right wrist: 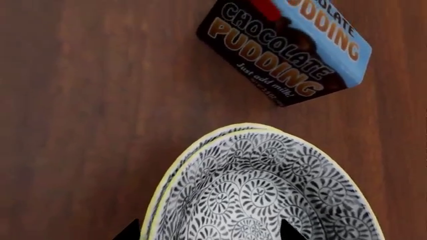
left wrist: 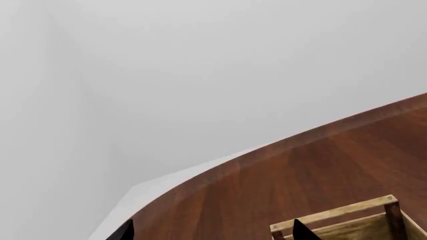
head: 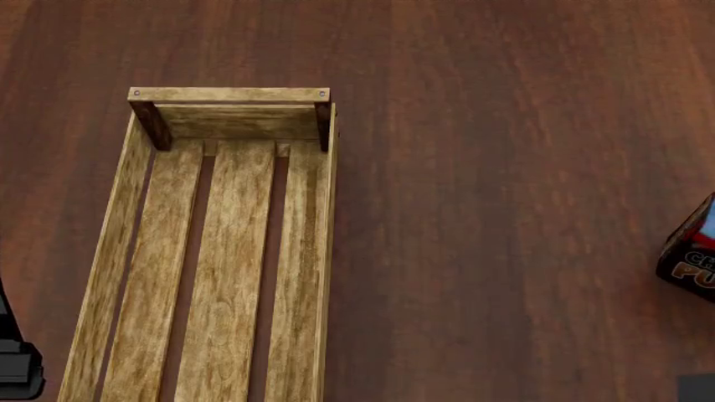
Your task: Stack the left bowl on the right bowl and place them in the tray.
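The left wrist view shows the table [left wrist: 320, 170] edge, one end of the tray [left wrist: 347, 220], and only the dark fingertips of the left gripper [left wrist: 212, 231], spread apart and empty.

The head view shows the tray [head: 223, 251] empty, left of centre, with the pudding box [head: 691, 260] far right.

The right wrist view shows the stacked bowls [right wrist: 260, 190] near the pudding box [right wrist: 287, 50]. The right gripper [right wrist: 208, 231] tips straddle the near rim; whether they grip cannot be told. Stacking looks done, so carrying the pair leftward into the tray remains.
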